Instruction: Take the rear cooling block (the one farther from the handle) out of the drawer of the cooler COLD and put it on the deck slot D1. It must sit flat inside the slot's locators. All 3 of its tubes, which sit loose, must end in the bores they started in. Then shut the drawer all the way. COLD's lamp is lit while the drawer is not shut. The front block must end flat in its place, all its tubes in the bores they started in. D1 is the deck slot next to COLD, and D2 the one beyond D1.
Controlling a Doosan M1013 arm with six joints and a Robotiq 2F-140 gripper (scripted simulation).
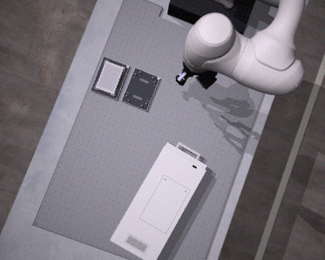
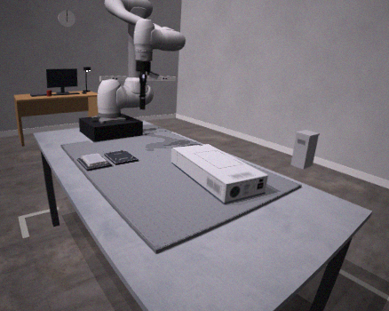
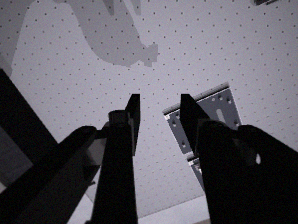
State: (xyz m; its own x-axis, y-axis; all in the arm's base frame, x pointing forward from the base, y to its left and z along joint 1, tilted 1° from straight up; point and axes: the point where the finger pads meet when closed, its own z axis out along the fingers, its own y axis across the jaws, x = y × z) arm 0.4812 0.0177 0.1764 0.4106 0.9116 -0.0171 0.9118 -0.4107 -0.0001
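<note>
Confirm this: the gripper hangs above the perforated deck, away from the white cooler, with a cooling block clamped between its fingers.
Wrong in one respect: the gripper holds nothing. The wrist view shows only the perforated deck and part of the dark plate through the gap between its fingers. It does hang above the deck, away from the white cooler.

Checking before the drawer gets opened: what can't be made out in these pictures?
- Cooling blocks and tubes: inside the white cooler, hidden in every view.
- Lamp: the small dark mark is too small to judge as lit, top view.
- Gripper: mostly under the arm, top view.
- Dark plate: partly behind the fingers, wrist view.
</note>
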